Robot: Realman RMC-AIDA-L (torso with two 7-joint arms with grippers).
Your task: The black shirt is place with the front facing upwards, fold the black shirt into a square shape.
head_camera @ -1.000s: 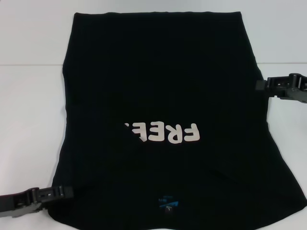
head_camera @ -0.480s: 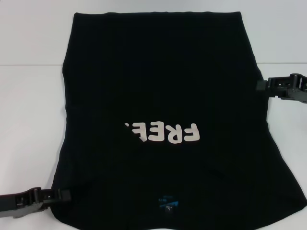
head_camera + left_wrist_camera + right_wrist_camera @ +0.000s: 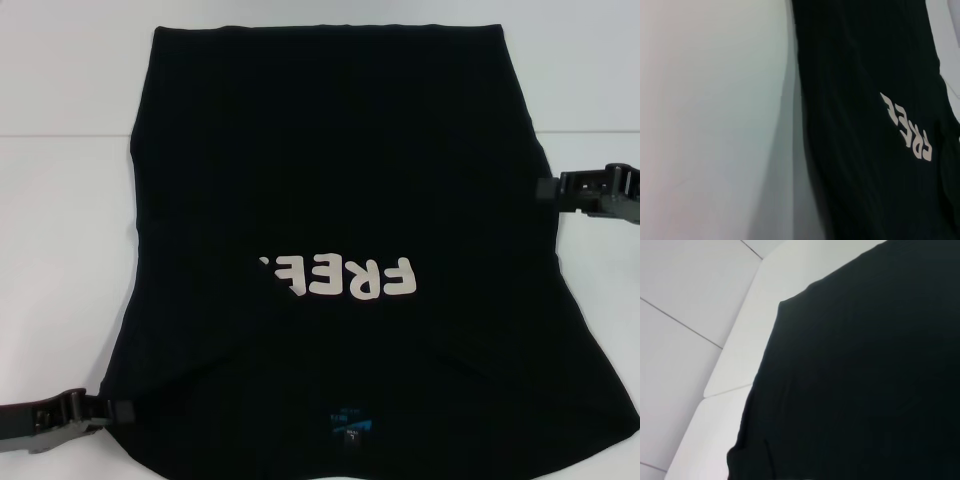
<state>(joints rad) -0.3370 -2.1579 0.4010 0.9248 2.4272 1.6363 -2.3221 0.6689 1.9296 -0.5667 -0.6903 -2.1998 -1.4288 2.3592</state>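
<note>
While the black shirt lies flat on the white counter, front up with the "FREE!" letters showing and the blue neck label at the near edge, both arms sit at its sides. Left tool is low at the near-left corner, tip touching or just beside the cloth edge; its fingers are narrow and closing, but cannot tell whether they hold any fabric. Left wrist view shows only shirt edge, white letters and bare counter, no fingers. Shirt does not look narrowed yet: both long sides flare out towards the near end, where the sleeves are. Letters partly cut off on the left side, probably by a fold lying over them. Right tool is at mid-height on the right edge, tip at the cloth border; finger state cannot be told. Right wrist view shows the shirt's far corner and counter only. Placement at opposite edges suggests the sides are being squared before a lengthwise fold. That fold is not yet done.
</note>
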